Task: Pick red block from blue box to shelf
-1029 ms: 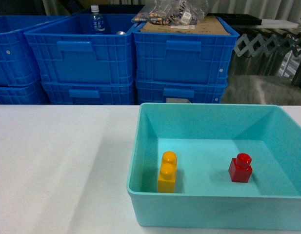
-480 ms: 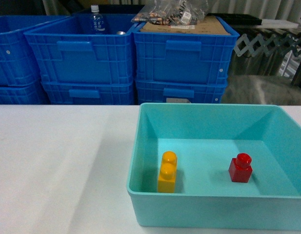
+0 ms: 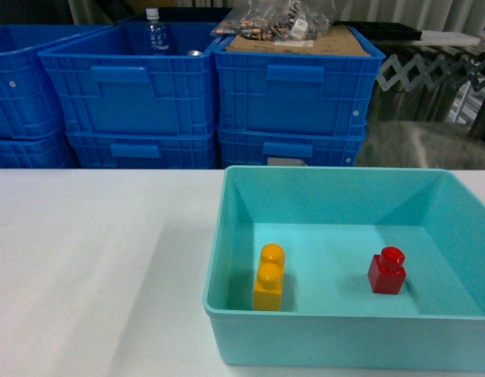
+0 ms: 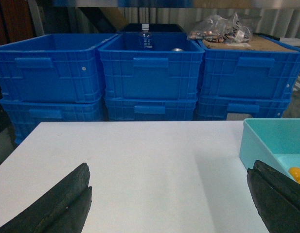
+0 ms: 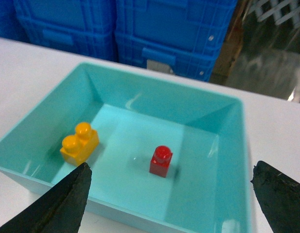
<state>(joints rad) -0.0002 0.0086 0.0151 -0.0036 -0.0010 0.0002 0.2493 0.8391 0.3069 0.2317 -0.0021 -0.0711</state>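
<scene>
Inside the blue box point(image 5: 227, 145), the red block point(image 5: 160, 160) sits unmoved beside the yellow brick point(image 5: 79, 142), the right gripper point(image 5: 171, 204) spread wide above, the pick not begun.

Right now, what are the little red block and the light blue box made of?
The red block looks like hard, glossy plastic: light glints off its round stud and its edges look moulded. The blue box also looks like plastic, smooth and slightly shiny, with soft reflections on its sloping walls. I can't be fully certain from looks alone.
</scene>
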